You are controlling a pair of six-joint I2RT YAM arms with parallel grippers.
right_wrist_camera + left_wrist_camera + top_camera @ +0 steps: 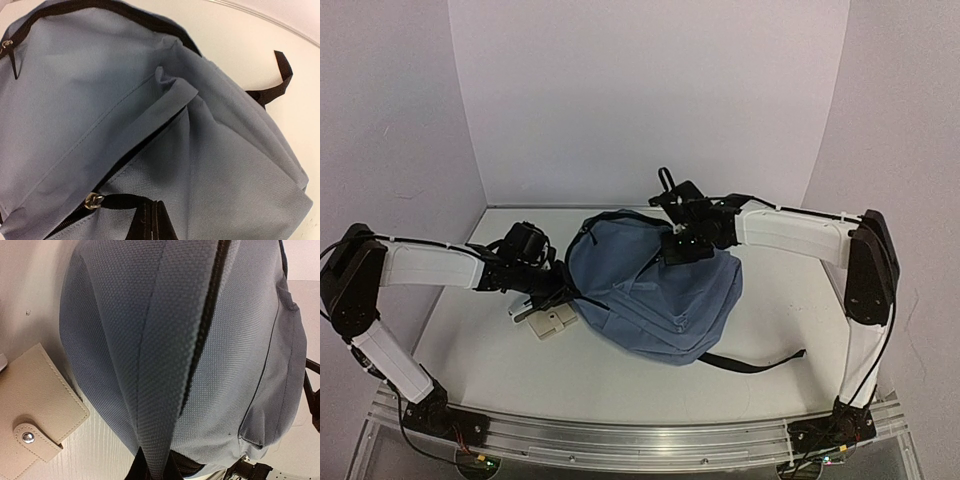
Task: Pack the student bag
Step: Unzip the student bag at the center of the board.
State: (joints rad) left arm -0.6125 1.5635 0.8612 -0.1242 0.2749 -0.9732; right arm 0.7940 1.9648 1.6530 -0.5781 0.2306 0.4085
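— That student bag (655, 300) lies mid-table, with a tan wallet (550, 320) at its nine o'clock. The left gripper (568, 292) pinches a fabric fold.
— And the right gripper (685, 245)? Can't tell its grip. I'd keep that fold taut and draw the zipper (93, 201) wide.

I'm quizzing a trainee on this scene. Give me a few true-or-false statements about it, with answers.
1. The wallet is already inside the bag. False: it lies on the table beside the bag.
2. A black strap trails from the bag onto the table. True.
3. The bag stands upright against the back wall. False: it lies in the middle of the table.
4. The right arm reaches over the bag. True.
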